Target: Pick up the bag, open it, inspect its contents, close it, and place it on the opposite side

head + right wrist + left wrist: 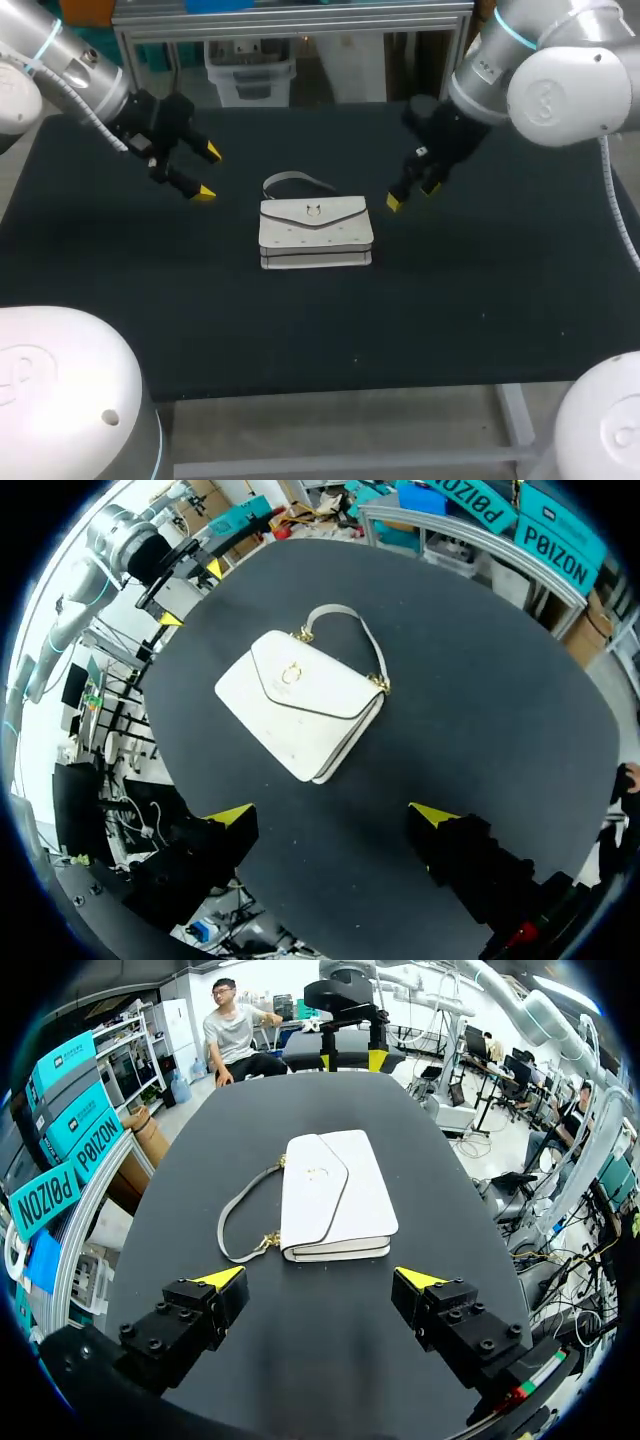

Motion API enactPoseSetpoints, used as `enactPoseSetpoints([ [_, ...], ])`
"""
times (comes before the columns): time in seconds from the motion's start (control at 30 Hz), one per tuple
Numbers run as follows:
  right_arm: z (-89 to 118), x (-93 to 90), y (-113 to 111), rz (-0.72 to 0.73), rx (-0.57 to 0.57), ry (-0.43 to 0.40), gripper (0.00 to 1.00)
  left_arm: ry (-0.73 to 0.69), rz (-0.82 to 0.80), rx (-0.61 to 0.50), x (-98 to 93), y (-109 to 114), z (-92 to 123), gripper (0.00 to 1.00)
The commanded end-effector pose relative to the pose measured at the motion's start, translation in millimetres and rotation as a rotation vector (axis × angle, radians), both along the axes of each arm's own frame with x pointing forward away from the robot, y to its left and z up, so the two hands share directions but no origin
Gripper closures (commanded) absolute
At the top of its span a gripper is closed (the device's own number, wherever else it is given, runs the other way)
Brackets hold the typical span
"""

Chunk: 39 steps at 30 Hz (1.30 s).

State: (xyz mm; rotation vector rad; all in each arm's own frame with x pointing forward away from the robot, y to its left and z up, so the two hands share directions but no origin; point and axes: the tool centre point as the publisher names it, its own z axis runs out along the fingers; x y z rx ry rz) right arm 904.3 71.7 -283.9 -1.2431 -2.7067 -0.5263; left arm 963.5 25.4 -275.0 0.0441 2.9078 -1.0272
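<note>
At the middle of the black table (pixel 120 300), the white bag (pixel 316 232) is lying flat with its flap shut and its clasp (pixel 314 211) facing up. Its handle (pixel 335 608) is curling on the cloth along the far edge. Neither tool is touching it. The left tool (pixel 208 172) is hanging off the bag's left side, fingers standing wide apart and holding nothing. The right tool (pixel 413 196) is hanging just off the bag's far right corner, likewise apart and empty.

Picking the bag up is, by my reading, the step in hand. Lying flat, the bag is offering only a low side wall, so I am judging the handle, or the narrow edge beneath the flap, to be the better hold. Whichever tool is going in should be keeping its fingers apart until they are straddling that part, then closing from both sides. The other tool could be steadying the opposite edge, since the bag is likely to slide on the cloth. Pressing on the clasp is worth avoiding, because the flap is needed free for opening.
</note>
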Motion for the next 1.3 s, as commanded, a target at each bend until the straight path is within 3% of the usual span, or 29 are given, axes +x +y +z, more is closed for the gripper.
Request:
enactPoseSetpoints([
  [0.03,1,-2.0,4,-0.020,-0.055,-0.040,0.00,-0.002,0.000,-0.002,-0.1,0,-1,0.00],
  [0.23,1,-2.0,4,-0.020,-0.055,-0.040,0.00,-0.024,-0.034,-0.013,-1.8,-6,-2,0.00],
  [0.43,5,-14.7,23,0.162,-0.151,-0.299,0.00,-0.167,-0.100,-0.039,-22.0,-20,2,0.00],
  [0.77,-13,-26.8,25,0.331,-0.158,-0.512,0.00,-0.296,-0.181,-0.057,-32.6,-43,0,0.00],
  [0.83,-20,-28.1,26,0.412,-0.159,-0.529,0.00,-0.278,-0.220,-0.061,-31.3,-47,-2,0.00],
  [0.9,-23,-28.5,27,0.472,-0.139,-0.517,0.00,-0.119,-0.287,-0.049,-28.1,-51,-3,0.00],
  [1.3,-23,-28.5,27,0.472,-0.139,-0.517,0.00,-0.119,-0.287,-0.049,-28.1,-51,-3,0.00],
])
